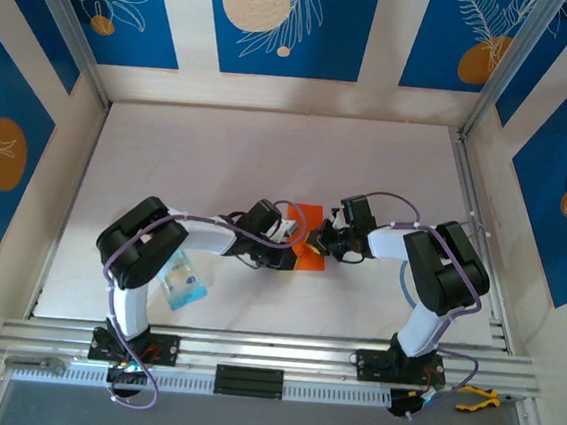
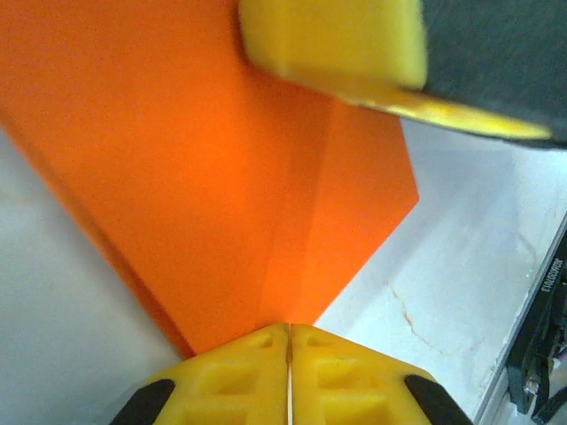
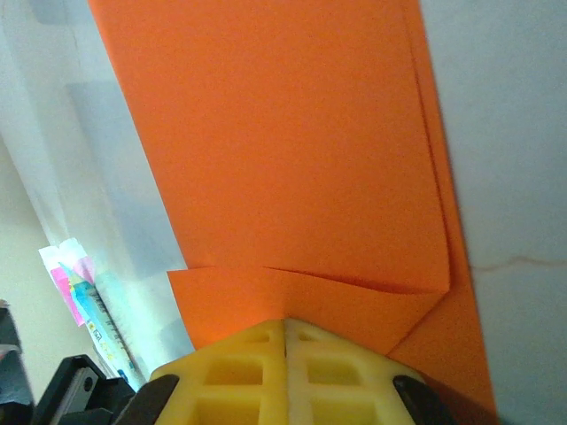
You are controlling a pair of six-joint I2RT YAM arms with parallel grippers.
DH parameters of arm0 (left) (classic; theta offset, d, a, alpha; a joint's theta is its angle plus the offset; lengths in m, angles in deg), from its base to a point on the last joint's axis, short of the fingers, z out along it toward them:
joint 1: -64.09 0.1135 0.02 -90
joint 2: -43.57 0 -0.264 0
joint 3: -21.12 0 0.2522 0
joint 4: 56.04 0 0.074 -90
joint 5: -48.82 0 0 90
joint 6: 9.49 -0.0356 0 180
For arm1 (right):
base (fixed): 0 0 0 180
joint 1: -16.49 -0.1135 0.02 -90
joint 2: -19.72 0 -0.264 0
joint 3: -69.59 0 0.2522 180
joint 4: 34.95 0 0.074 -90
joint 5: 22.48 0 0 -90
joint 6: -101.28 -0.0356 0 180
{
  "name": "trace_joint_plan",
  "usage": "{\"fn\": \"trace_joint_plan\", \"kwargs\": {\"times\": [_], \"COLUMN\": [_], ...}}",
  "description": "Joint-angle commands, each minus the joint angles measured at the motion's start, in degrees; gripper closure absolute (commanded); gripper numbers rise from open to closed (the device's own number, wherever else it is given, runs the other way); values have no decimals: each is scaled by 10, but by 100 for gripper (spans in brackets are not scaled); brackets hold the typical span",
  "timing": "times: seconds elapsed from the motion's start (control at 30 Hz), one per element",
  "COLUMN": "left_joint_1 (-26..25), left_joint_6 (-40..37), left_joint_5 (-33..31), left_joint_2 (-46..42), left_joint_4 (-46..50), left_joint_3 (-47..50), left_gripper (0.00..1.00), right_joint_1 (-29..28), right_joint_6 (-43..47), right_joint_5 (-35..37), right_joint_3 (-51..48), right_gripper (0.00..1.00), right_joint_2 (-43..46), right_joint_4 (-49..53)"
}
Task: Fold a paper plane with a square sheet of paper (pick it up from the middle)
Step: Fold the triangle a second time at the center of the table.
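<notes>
The orange square sheet of paper (image 1: 308, 227) lies folded between the two grippers on the middle of the table. In the left wrist view the paper (image 2: 195, 177) shows a long crease and a pointed corner, and my left gripper (image 2: 289, 328) is almost shut at its near edge. In the right wrist view the paper (image 3: 283, 142) lies in overlapping layers, and my right gripper (image 3: 285, 323) is shut on its lower folded flap. From above, the left gripper (image 1: 292, 241) and the right gripper (image 1: 319, 243) are close together, the left near the sheet's near edge and the right at its middle. A yellow finger of the right gripper (image 2: 337, 40) crosses the top of the left wrist view.
A small blue and clear plastic packet (image 1: 183, 281) lies on the white table (image 1: 268, 161) beside the left arm's base; some colourful items appear at the left in the right wrist view. Blue patterned walls enclose the table. An aluminium rail (image 1: 270, 354) runs along the near edge.
</notes>
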Motion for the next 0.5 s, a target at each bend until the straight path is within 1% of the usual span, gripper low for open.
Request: {"fn": "trace_joint_plan", "kwargs": {"times": [0.0, 0.13, 0.23, 0.3, 0.47], "left_joint_1": [-2, -2, 1, 7, 12], "left_joint_6": [13, 12, 3, 3, 5], "left_joint_5": [17, 16, 0, -8, 10], "left_joint_2": [-23, -49, -63, -59, -11], "left_joint_4": [33, 34, 41, 38, 32], "left_joint_3": [15, 7, -11, -24, -66], "left_gripper": [90, 90, 90, 89, 90], "right_joint_1": [8, 8, 8, 9, 8], "right_joint_6": [10, 10, 10, 10, 9], "right_joint_5": [36, 33, 34, 34, 31], "right_joint_3": [-11, -11, -12, -12, -14], "right_gripper": [100, 100, 100, 100, 100], "right_joint_2": [-7, -5, -3, -3, -3], "right_joint_4": [65, 63, 63, 63, 60]}}
